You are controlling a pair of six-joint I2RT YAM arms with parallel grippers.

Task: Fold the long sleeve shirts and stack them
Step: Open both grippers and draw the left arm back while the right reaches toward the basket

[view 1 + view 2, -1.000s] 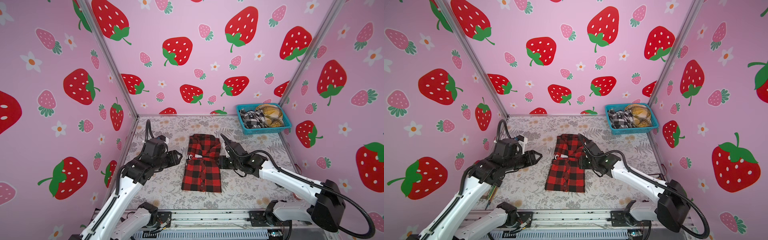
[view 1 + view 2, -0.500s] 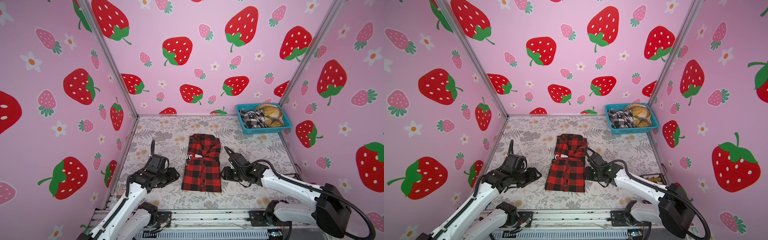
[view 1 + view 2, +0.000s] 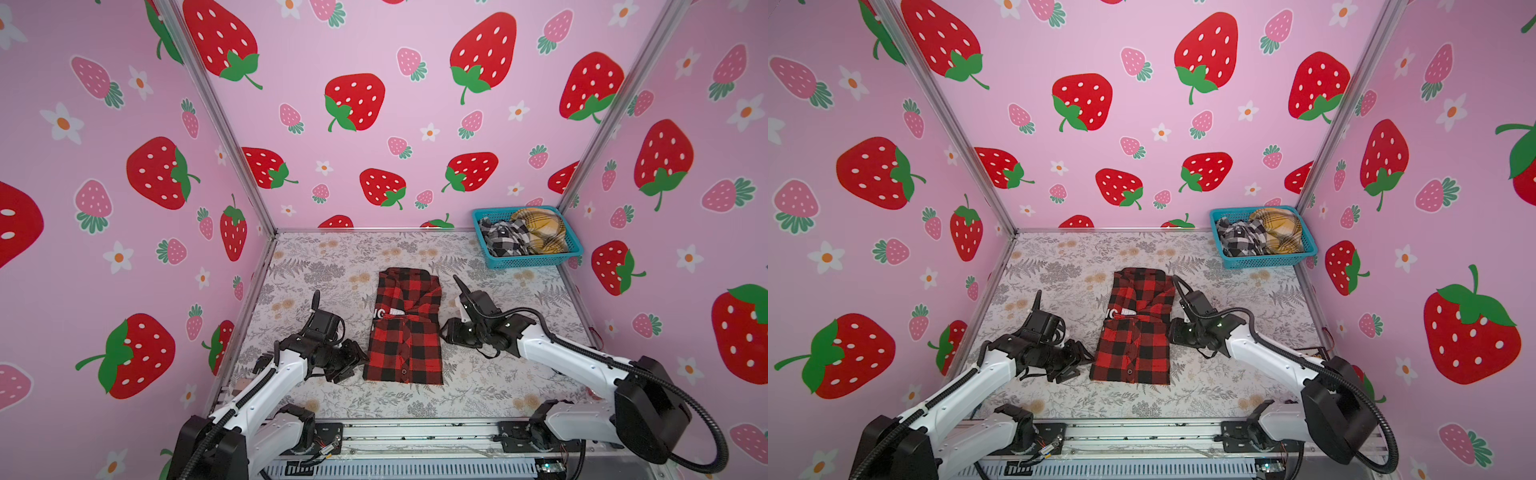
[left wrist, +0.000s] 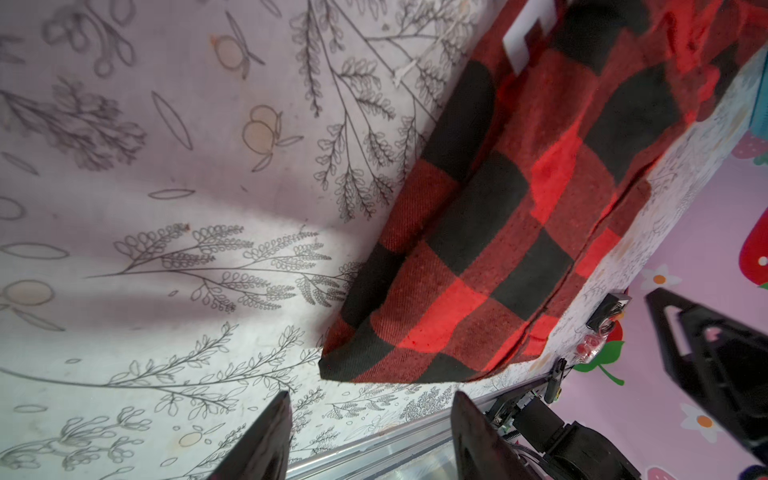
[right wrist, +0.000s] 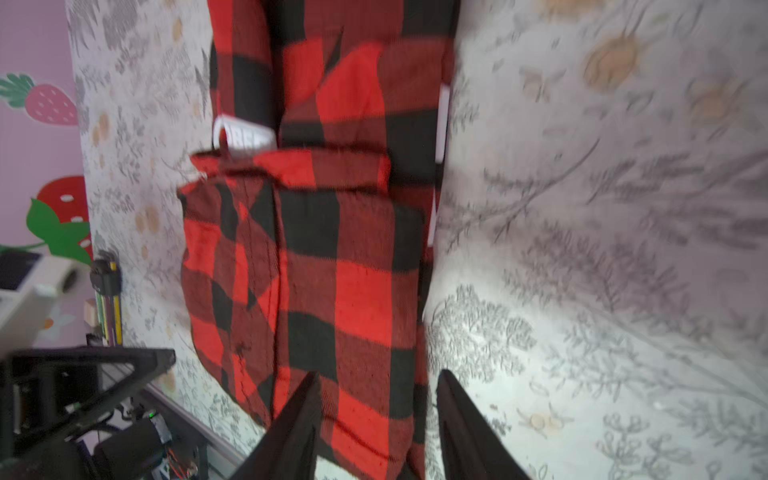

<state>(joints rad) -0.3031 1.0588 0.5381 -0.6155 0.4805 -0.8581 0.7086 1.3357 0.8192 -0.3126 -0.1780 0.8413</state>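
A red-and-black checked long sleeve shirt (image 3: pixel 405 332) (image 3: pixel 1136 332) lies folded in a long rectangle mid-table, with white letters (image 3: pixel 384 311) showing at its fold. My left gripper (image 3: pixel 353 366) (image 3: pixel 1077 360) is open, low at the shirt's near left corner. In the left wrist view that gripper (image 4: pixel 371 395) holds nothing and the shirt corner (image 4: pixel 498 232) lies just beyond its fingertips. My right gripper (image 3: pixel 446 332) (image 3: pixel 1173 332) is open at the shirt's right edge. In the right wrist view this gripper (image 5: pixel 379 374) straddles the cloth edge (image 5: pixel 316 249), one finger over the fabric and one over the table.
A blue basket (image 3: pixel 528 261) (image 3: pixel 1262 262) stands in the far right corner, holding a crumpled black-and-white plaid shirt (image 3: pixel 500 239) and a yellow plaid one (image 3: pixel 540 230). Pink strawberry walls close in three sides. A metal rail (image 3: pixel 415 432) runs along the near edge of the floral cloth.
My left gripper has dropped and moved from beside the shirt's middle toward its near left corner. The right arm has lowered and stays at the shirt's right edge. The shirt has not moved.
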